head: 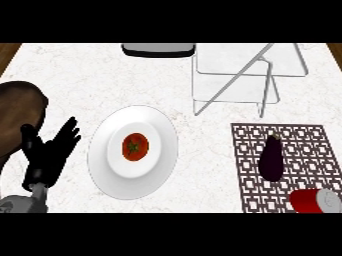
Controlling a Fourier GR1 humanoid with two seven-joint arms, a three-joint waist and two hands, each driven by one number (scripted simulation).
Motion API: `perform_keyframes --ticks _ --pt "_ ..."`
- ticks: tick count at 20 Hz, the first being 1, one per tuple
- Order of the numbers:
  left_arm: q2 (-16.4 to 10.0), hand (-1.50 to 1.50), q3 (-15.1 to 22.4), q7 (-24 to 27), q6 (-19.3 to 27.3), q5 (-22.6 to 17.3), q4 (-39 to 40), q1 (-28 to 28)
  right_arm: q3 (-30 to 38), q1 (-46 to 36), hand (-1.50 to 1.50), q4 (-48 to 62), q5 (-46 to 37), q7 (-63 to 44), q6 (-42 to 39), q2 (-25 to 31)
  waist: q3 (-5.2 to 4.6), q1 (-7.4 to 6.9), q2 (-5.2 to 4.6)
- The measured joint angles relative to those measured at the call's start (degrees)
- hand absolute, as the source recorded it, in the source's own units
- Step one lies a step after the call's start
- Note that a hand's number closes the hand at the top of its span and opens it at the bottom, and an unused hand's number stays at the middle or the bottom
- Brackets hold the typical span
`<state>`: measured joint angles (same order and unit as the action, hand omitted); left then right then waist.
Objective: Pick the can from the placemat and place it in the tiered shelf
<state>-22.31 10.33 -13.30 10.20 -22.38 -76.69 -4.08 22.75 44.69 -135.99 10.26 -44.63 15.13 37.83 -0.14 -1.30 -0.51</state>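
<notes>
A red can [314, 201] with a white end lies on its side at the near right corner of the patterned placemat [310, 145]. A dark purple eggplant [271, 159] lies on the same mat, just behind the can. The tiered shelf [240, 80], a clear frame with thin metal legs, stands at the back right of the counter. My left hand [51, 152] rests open at the left, fingers up, far from the can. My right hand shows nowhere.
A white plate [107, 165] with a tomato [135, 147] on it sits left of centre. A dark brown rounded object [8, 117] stands at the left edge. A black and grey object [159, 49] lies at the counter's back.
</notes>
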Motion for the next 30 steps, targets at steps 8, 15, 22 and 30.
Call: perform_keyframes --ticks 8,15,22,30 --pt "1.71 0.00 -0.44 0.86 -0.80 1.50 1.60 -0.26 -12.48 -13.54 -1.50 5.17 -10.23 -13.67 0.37 3.89 0.12 0.14 0.20" --pt "2.34 0.00 -1.41 -0.44 -0.34 2.56 0.51 0.35 -19.27 -20.17 -1.50 8.99 -16.25 -17.96 -2.01 2.91 0.11 0.66 0.35" --pt "2.57 0.00 -2.43 -1.72 -0.76 3.07 -0.31 0.64 -24.31 -22.40 -1.50 10.88 -24.88 -20.44 -2.37 -0.85 0.12 0.95 0.44" --pt "3.27 0.00 -3.44 -0.58 -1.86 4.33 0.09 1.32 -28.84 -27.10 -1.50 16.25 -32.64 -21.38 -3.04 -6.72 0.10 0.95 0.44"
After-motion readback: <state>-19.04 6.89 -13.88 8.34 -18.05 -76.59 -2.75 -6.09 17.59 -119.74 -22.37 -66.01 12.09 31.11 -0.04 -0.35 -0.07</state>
